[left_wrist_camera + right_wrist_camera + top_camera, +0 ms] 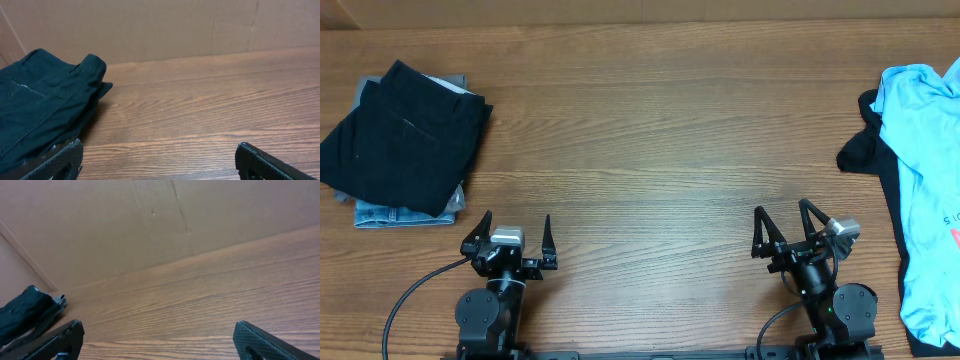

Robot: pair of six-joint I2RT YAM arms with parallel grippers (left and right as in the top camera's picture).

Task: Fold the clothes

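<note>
Body check: left arm (485,312) and right arm (848,306) are matte black with round joint housings. The left gripper (516,217) and right gripper (781,207) have thin tapered black fingers (55,340), woven carbon texture up close. Pale grey camera block (507,238) on each wrist. Black cable (415,292) off each base. Small green light (830,308) on right arm.
</note>
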